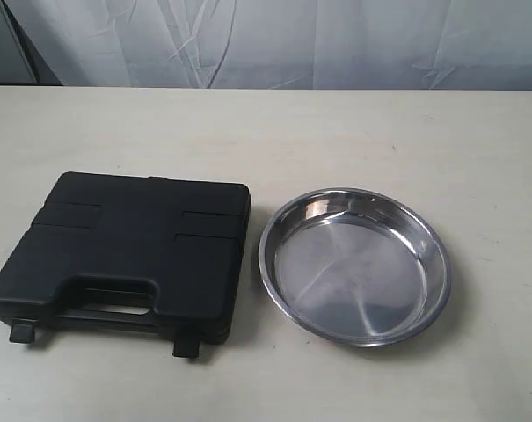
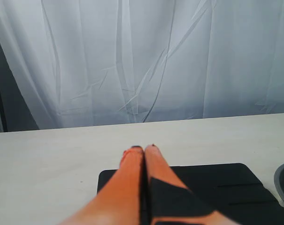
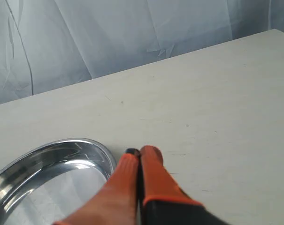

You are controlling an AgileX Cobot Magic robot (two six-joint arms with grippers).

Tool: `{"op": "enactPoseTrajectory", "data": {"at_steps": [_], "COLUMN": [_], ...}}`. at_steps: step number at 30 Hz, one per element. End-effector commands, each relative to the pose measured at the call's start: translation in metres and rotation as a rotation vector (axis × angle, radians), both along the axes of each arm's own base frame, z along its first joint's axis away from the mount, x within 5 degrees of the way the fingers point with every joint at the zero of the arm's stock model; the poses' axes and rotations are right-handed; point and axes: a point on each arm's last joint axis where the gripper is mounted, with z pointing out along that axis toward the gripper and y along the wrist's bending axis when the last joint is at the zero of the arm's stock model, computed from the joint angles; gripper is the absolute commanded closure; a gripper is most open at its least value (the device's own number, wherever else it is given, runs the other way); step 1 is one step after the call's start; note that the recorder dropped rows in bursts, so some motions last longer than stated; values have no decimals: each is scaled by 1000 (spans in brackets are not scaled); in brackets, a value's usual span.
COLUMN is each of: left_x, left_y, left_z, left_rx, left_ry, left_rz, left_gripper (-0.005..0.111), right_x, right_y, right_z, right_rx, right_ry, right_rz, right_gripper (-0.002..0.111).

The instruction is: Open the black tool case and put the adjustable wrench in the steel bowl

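Note:
The black tool case (image 1: 129, 255) lies closed on the table at the left, its handle and two clip latches toward the near edge. Beside it on the right sits the steel bowl (image 1: 355, 264), with nothing in it. The adjustable wrench is hidden. Neither arm shows in the exterior view. My left gripper (image 2: 144, 149) hangs above the case (image 2: 226, 187), its orange fingers pressed together, holding nothing. The right gripper (image 3: 141, 152) hovers beside the bowl's rim (image 3: 92, 145), also shut with nothing between its fingers.
The pale table (image 1: 380, 141) stretches behind the case and bowl to a white curtain (image 1: 274, 40). The table's far right corner (image 3: 278, 33) shows in the right wrist view.

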Motion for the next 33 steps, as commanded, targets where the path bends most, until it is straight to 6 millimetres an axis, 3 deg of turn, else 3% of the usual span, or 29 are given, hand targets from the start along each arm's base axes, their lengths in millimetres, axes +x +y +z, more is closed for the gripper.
{"op": "enactPoseTrajectory", "data": {"at_steps": [1,7,9,10,13,15,20,25,27,30,31,32,33], "left_x": [0,0,0,0,0,0,0,0,0,0,0,0,0], "left_y": [0,0,0,0,0,0,0,0,0,0,0,0,0], "left_z": [-1,-1,-1,-1,-1,-1,-1,-1,-1,-1,-1,-1,-1], "left_rx": [7,7,7,7,7,7,7,7,7,7,7,7,7], "left_ry": [-1,-1,-1,-1,-1,-1,-1,-1,-1,-1,-1,-1,-1], "left_rz": [-6,-6,-6,-6,-6,-6,-6,-6,-6,-6,-6,-6,-6], "left_gripper": [107,107,107,107,107,107,107,107,107,107,107,107,107], "right_x": [0,0,1,2,1,0,-1,-2,-8,-23,-25,-23,-5], "right_y": [0,0,-1,-1,-6,-11,-18,-15,-12,-4,-1,-1,-1], "right_z": [2,2,11,20,31,35,39,44,70,121,151,164,186], "right_rx": [-6,-11,36,317,720,829,903,1206,1016,401,147,118,71], "right_ry": [-21,-23,-129,-221,-342,-405,-487,-482,-548,-693,-702,-695,-642], "right_rz": [2,2,-18,-49,-111,-149,-194,-162,-93,-5,-1,-3,-5], "right_gripper": [109,109,109,109,109,109,109,109,109,109,109,109,109]}}
